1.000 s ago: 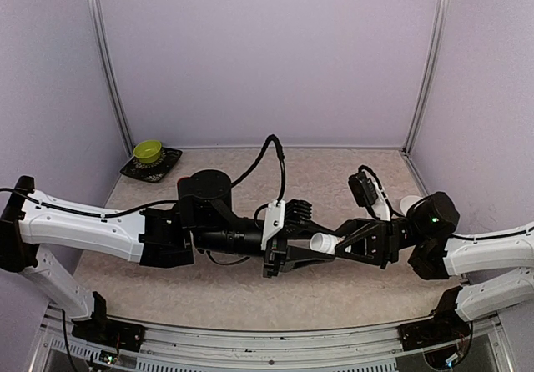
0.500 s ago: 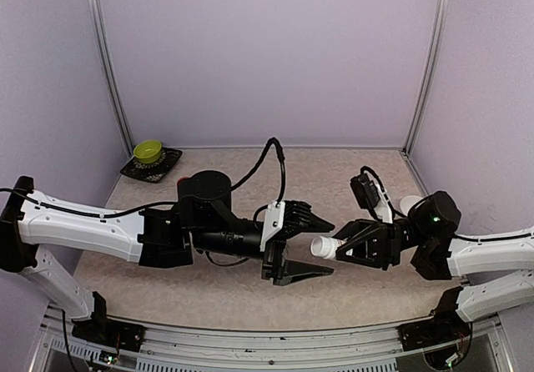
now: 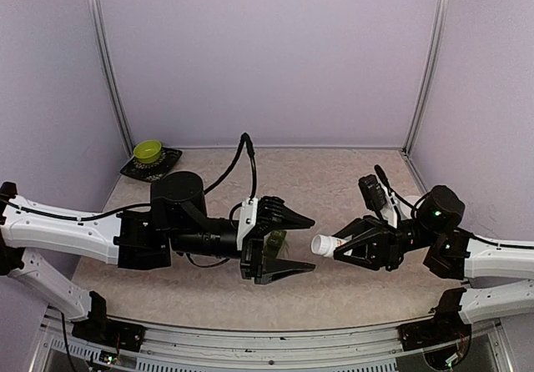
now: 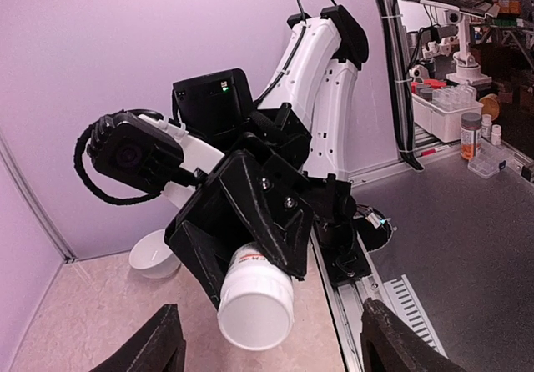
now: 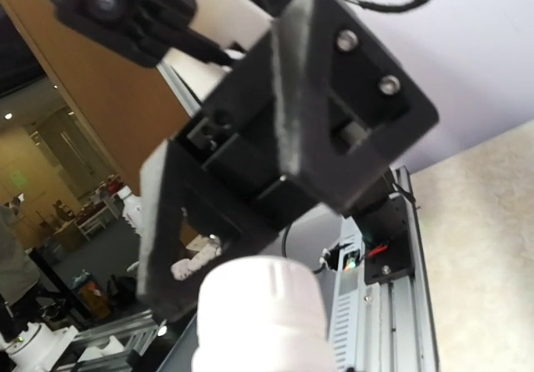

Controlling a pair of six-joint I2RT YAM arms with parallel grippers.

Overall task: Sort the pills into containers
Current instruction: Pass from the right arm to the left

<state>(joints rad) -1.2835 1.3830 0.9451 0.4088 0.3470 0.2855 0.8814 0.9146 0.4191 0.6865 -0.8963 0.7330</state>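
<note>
Your left gripper point(image 3: 312, 243) has pulled back from the small white plastic bottle point(image 3: 321, 244), jaws released; the right gripper point(image 3: 340, 248) grasps it. Approach its cap squarely

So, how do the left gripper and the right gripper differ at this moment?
The left gripper is open, with nothing between its fingertips; the right gripper is shut on a small white bottle. The left gripper points toward the robot's right, the right gripper toward its left. Both are black, hang above the table and face each other with a gap between them.
</note>
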